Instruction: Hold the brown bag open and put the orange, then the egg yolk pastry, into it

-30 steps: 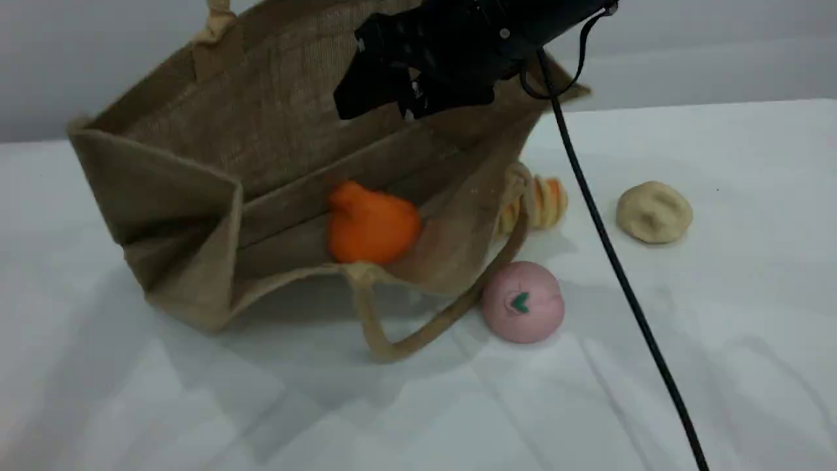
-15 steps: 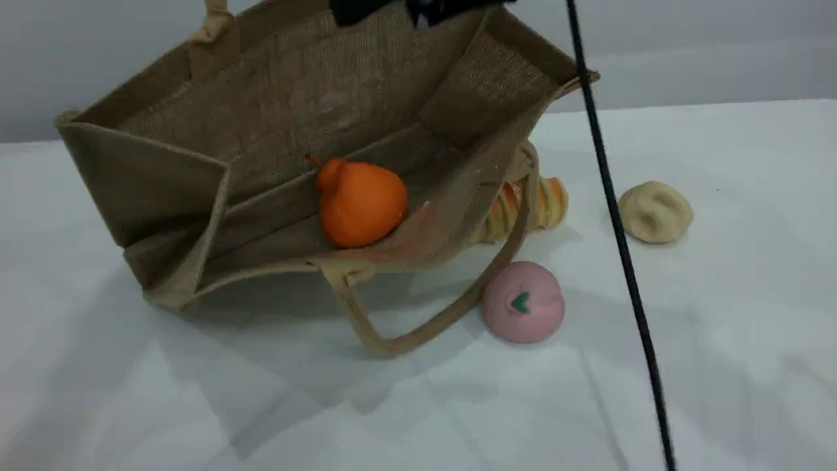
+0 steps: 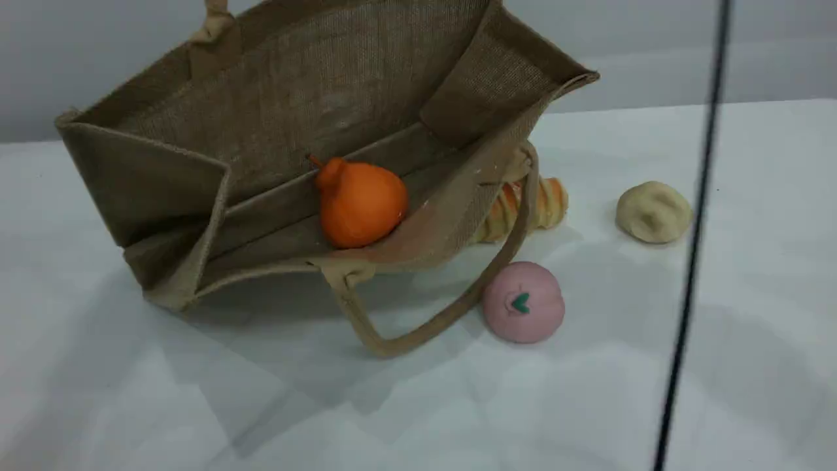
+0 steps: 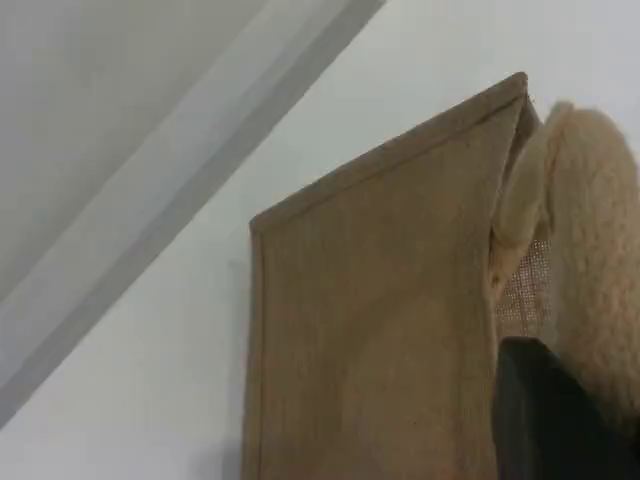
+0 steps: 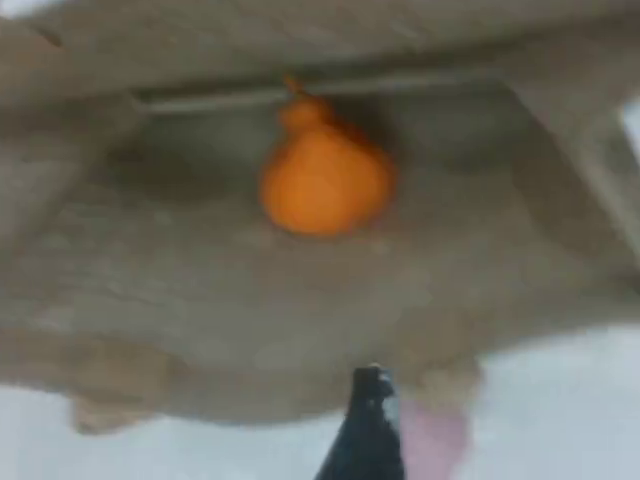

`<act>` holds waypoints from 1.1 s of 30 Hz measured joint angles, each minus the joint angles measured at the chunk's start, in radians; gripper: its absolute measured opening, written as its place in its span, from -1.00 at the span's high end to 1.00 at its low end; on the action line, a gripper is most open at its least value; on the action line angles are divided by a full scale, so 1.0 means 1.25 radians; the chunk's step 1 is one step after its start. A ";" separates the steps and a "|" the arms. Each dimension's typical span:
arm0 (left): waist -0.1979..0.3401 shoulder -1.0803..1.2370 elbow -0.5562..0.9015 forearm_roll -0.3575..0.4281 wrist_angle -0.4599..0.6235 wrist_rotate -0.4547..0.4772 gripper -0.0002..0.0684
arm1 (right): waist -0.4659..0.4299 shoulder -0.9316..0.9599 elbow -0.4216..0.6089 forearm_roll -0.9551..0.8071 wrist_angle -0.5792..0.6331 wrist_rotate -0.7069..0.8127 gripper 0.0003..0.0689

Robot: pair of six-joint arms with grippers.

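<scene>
The brown bag point(image 3: 340, 98) lies tipped toward the camera with its mouth held wide; its upper handle point(image 3: 216, 16) runs out of the top edge. Inside rests the orange point(image 3: 359, 203), free of any gripper. The egg yolk pastry point(image 3: 654, 211) sits on the table to the right, apart from the bag. No gripper shows in the scene view. In the left wrist view my left gripper point(image 4: 560, 410) is shut on the bag's beige handle point(image 4: 600, 230). The right wrist view looks into the bag point(image 5: 200, 270) at the orange point(image 5: 325, 180), with one tip of my right gripper point(image 5: 368, 430) below it holding nothing.
A pink ball point(image 3: 523, 302) with a green mark lies by the bag's lower handle point(image 3: 418, 333). An orange-striped bread roll point(image 3: 533, 203) sits half behind the bag's right side. A black cable point(image 3: 693, 229) hangs down across the right of the view.
The right gripper has risen from the bag's mouth and left the scene view; its cable has swung right. The orange rolled slightly and settled. The bag's right side lifted a little.
</scene>
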 joint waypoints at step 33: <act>0.000 0.000 0.000 -0.025 0.000 -0.020 0.78 | -0.163 0.356 -0.108 -0.163 -0.019 0.123 -0.59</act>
